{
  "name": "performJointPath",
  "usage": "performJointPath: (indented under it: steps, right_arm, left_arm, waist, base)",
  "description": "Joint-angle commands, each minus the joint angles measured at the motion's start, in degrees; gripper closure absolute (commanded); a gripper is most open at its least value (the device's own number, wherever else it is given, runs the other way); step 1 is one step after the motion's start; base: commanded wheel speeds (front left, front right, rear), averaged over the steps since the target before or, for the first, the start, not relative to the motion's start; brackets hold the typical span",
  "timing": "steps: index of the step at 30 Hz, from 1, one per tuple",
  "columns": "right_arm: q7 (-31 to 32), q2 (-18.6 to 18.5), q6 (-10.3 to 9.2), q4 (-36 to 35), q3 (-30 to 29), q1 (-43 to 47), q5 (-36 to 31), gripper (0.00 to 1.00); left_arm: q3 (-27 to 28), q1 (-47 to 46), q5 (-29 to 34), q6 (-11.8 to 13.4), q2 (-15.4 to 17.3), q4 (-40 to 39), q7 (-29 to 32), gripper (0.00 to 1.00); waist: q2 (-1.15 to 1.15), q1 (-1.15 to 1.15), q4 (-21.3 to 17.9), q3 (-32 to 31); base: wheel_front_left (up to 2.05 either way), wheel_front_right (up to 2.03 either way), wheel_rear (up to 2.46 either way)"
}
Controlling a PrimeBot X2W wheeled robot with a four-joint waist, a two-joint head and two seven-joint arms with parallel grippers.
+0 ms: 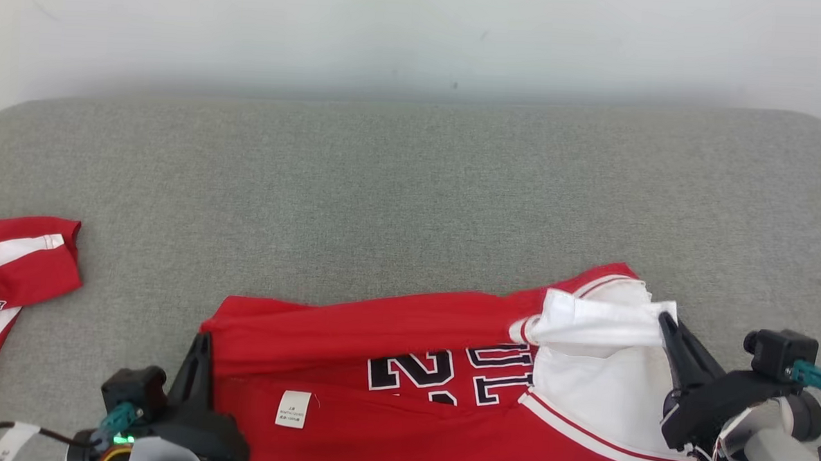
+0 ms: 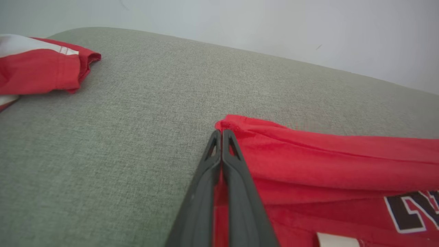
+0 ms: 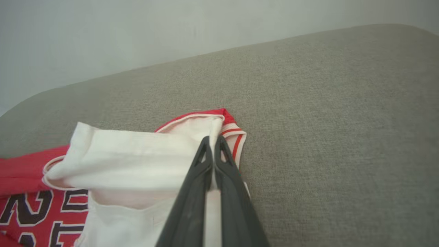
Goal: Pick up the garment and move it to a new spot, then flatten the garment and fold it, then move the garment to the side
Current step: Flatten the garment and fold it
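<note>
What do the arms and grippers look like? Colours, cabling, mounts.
Left gripper and right gripper: two long dark grey tapering fingers each, triangular cut-outs near the tips. Each wrist carries a black camera block with a teal connector. Right forearm is pale grey with thin loose wires; a white-labelled cable runs by the left wrist.
</note>
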Motion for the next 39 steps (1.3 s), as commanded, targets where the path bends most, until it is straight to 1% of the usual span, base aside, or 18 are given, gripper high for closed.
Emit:
performJointPath:
  steps: [1, 13, 26, 27, 28, 29, 33, 36, 39]
  right_arm:
    - [-0.1, 0.3, -0.09, 0.1, -0.4, 0.6, -0.5, 1.00]
    - [0.0, 2.8, -0.08, -0.5, -4.0, 5.8, -1.8, 1.00]
    - [0.0, 4.1, -0.09, 0.4, -4.5, 8.1, -2.8, 1.00]
    - [0.0, 4.2, -0.09, 0.8, -4.6, 8.2, -2.6, 0.87]
    - [0.0, 4.3, -0.09, 1.2, -4.8, 8.3, -2.4, 0.60]
    - [0.0, 4.4, -0.09, 1.4, -4.9, 8.2, -2.4, 0.00]
    - [0.0, 4.5, -0.08, 0.5, -8.2, 8.4, -4.5, 0.00]
    - [0.0, 5.4, -0.08, -1.7, -11.4, 9.3, -6.8, 0.00]
    - [0.0, 6.4, -0.08, -4.0, -12.3, 10.7, -9.3, 0.00]
  left_arm:
    - [-0.1, 1.3, -0.6, 0.4, 0.1, 0.2, -0.1, 1.00]
    - [-1.6, 4.8, -2.8, 1.7, 0.1, 0.9, -0.1, 1.00]
    - [-1.5, 7.2, -3.2, 1.8, 0.1, 2.2, -0.1, 1.00]
    - [-1.5, 7.3, -3.2, 1.9, 0.1, 2.2, -0.1, 0.76]
    - [-1.5, 7.6, -3.3, 1.9, 0.1, 2.3, -0.1, 0.55]
    - [-1.5, 7.8, -3.4, 2.0, 0.1, 2.2, -0.1, 0.00]
    - [-0.8, 9.2, -2.6, 2.9, 0.1, 0.4, -0.1, 0.00]
    - [-0.3, 10.8, -1.9, 3.6, 0.1, -1.5, -0.1, 0.00]
    - [-0.3, 12.2, -1.4, 3.8, 0.1, -2.7, -0.1, 0.00]
  waist:
    - [0.01, 0.01, -0.4, -0.4]
    - [0.01, 0.01, -1.5, -1.4]
    - [0.01, 0.01, -2.2, -3.0]
    - [0.01, 0.01, -2.2, -3.1]
    - [0.01, 0.01, -2.2, -3.2]
    - [0.01, 0.01, -2.2, -3.2]
    - [0.01, 0.01, -2.3, -3.7]
    - [0.01, 0.01, -2.3, -4.0]
    - [0.01, 0.01, -2.0, -4.3]
  base:
    - [0.00, 0.00, 0.00]
    - [0.00, 0.00, 0.00]
    - [0.00, 0.00, 0.00]
    - [0.00, 0.00, 0.00]
    - [0.00, 0.00, 0.00]
    - [0.00, 0.00, 0.00]
    - [0.00, 0.00, 0.00]
    - [0.00, 0.00, 0.00]
    - [0.00, 0.00, 0.00]
